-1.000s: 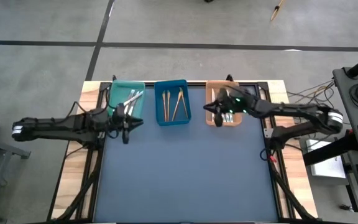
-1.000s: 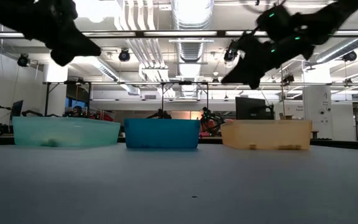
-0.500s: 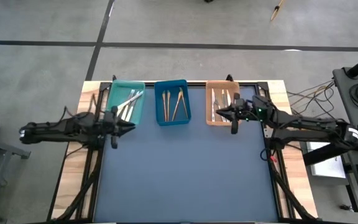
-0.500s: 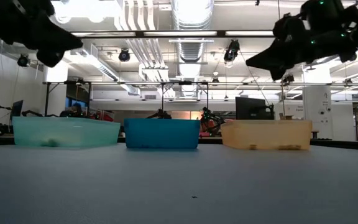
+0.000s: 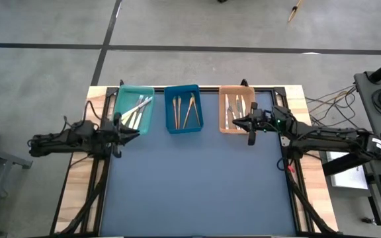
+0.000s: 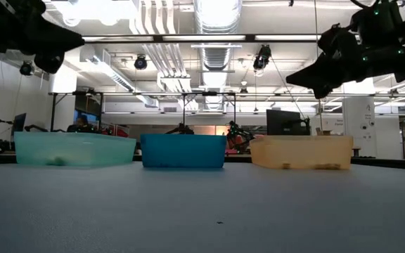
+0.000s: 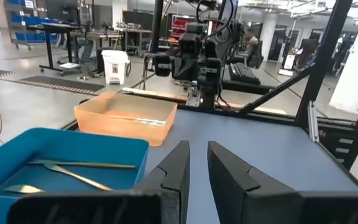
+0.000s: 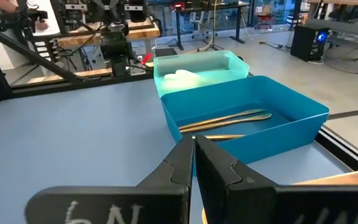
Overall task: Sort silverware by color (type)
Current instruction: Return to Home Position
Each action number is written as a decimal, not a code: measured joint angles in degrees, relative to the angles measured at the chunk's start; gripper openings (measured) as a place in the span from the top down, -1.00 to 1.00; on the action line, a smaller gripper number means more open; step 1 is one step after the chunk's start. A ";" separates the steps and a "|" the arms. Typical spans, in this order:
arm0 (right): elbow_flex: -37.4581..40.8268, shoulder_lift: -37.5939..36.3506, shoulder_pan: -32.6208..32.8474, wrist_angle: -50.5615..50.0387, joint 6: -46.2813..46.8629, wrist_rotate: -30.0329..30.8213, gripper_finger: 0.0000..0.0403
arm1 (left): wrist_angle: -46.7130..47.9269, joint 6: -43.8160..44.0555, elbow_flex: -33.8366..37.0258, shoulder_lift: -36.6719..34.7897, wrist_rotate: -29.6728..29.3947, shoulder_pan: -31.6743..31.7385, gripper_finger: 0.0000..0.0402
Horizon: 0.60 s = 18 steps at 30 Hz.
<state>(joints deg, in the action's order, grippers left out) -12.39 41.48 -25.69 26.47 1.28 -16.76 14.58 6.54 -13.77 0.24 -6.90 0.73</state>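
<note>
The silverware lies in three trays along the table's far edge. Silver pieces [image 5: 139, 106] lie in the teal tray [image 5: 123, 99], gold ones [image 5: 185, 110] in the blue tray [image 5: 170, 127], and pale ones [image 5: 235, 108] in the orange tray [image 5: 223, 125]. My left gripper [image 5: 136, 132] hovers level by the teal tray's near edge. Its fingers [image 7: 180, 167] stand a narrow gap apart with nothing between them. My right gripper [image 5: 235, 121] hovers level at the orange tray's near edge, shut and empty [image 8: 193, 155].
The blue-grey tabletop [image 5: 197, 185] stretches bare from the trays to the near edge. Both arms hang well above it in the low view, the left gripper [image 6: 76, 43] and the right gripper [image 6: 294, 75] apart at either side. Wooden side rails [image 5: 78, 178] flank the mat.
Both arms have drawn back from the trays. My left gripper has gone toward the table's left edge, away from the teal tray. My right gripper has gone toward the right edge, off the orange tray. The silverware has stayed in place.
</note>
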 joint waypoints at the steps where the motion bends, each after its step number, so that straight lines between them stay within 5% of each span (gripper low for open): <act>1: 0.28 -0.09 -0.15 0.03 -0.42 -0.23 0.96 | -0.35 -0.01 0.36 0.29 0.00 0.00 0.80; 10: 3.42 -1.10 -2.82 0.53 -5.01 -7.52 0.96 | -6.33 1.61 7.69 -0.27 10.51 -0.04 0.81; 18: 9.23 -2.83 -3.99 10.13 -5.76 -7.95 0.96 | -15.74 -0.52 12.87 0.08 12.50 0.00 0.81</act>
<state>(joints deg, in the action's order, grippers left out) -3.15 38.65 -29.68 36.59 -4.48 -24.71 -1.16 6.02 -0.91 0.32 5.60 0.73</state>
